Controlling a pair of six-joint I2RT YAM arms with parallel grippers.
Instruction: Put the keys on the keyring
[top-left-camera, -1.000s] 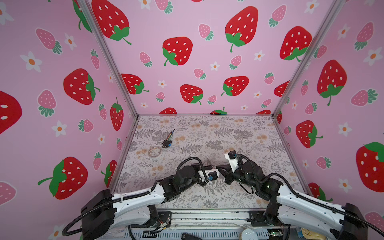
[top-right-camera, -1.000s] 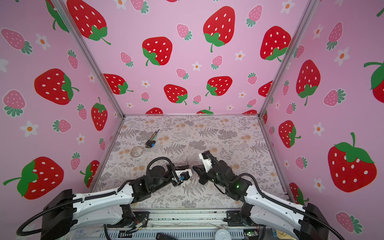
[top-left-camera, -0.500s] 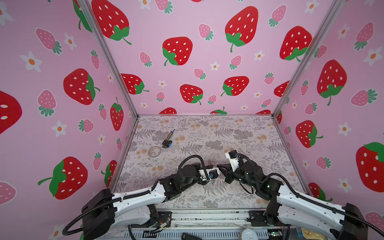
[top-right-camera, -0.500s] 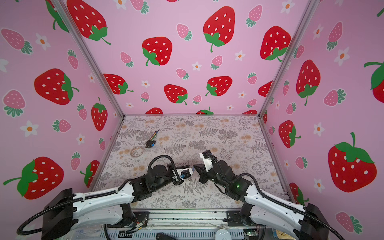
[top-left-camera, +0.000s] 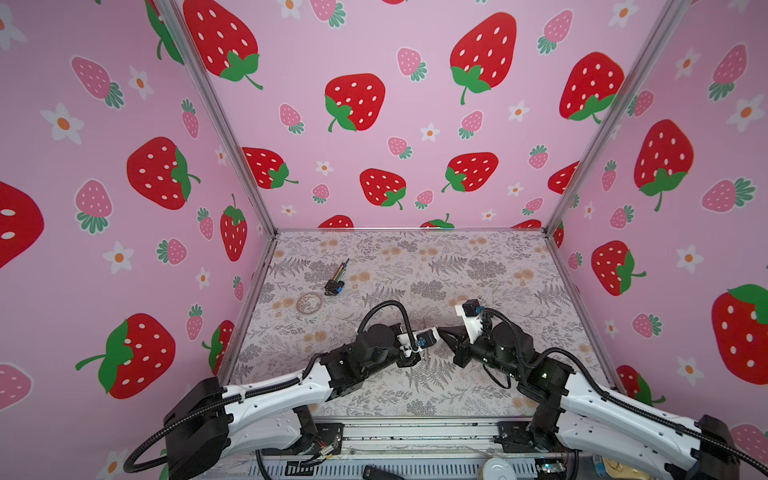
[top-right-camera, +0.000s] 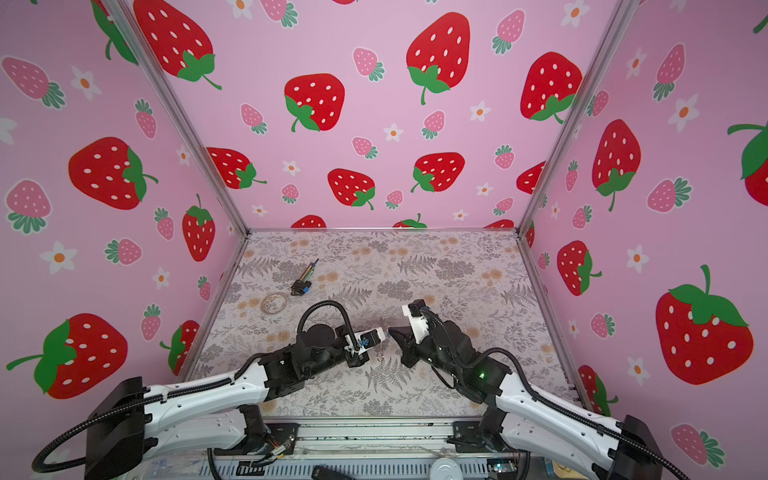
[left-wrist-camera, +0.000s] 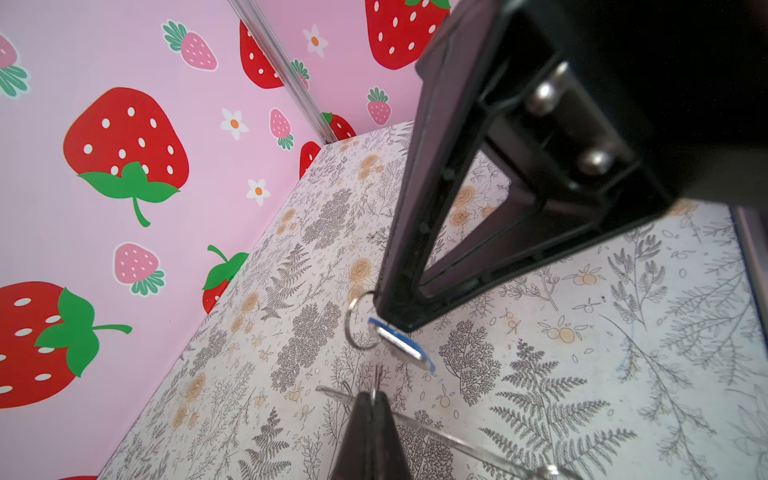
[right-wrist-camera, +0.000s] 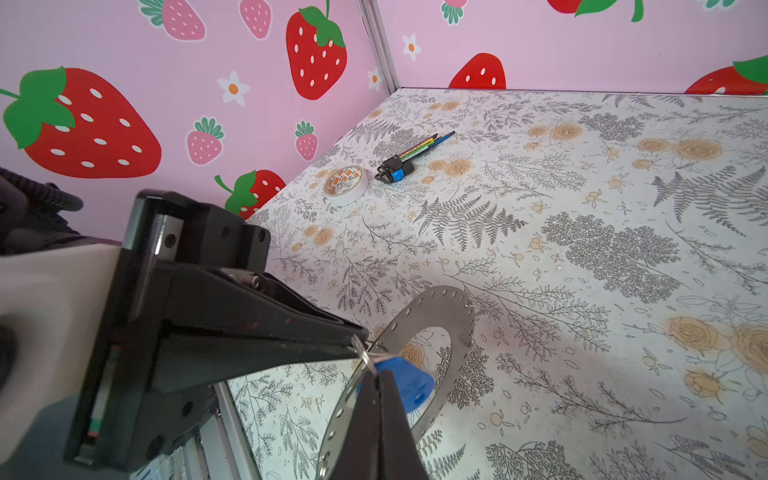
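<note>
The keyring (right-wrist-camera: 432, 305) is a flat grey metal ring with small holes round its rim. It is held upright above the floral mat, edge-on in the left wrist view (left-wrist-camera: 436, 436). My left gripper (left-wrist-camera: 372, 397) is shut on its rim. The keys (right-wrist-camera: 409, 384), a blue tag on a small wire loop (left-wrist-camera: 360, 322), hang in my right gripper (right-wrist-camera: 376, 374), which is shut on them right at the keyring's rim. The blue tag shows through the ring's open centre. In both top views the two gripper tips (top-left-camera: 419, 358) (top-left-camera: 441, 331) nearly meet at the middle front.
A pale tape roll (top-left-camera: 309, 302) (right-wrist-camera: 345, 185) and a black-and-blue plug with coloured wires (top-left-camera: 336, 282) (right-wrist-camera: 399, 166) lie on the mat at the far left. Pink strawberry walls close in three sides. A metal rail (top-left-camera: 415, 436) runs along the front edge.
My right gripper has shifted a little right and up with the keys. The left arm has barely moved.
</note>
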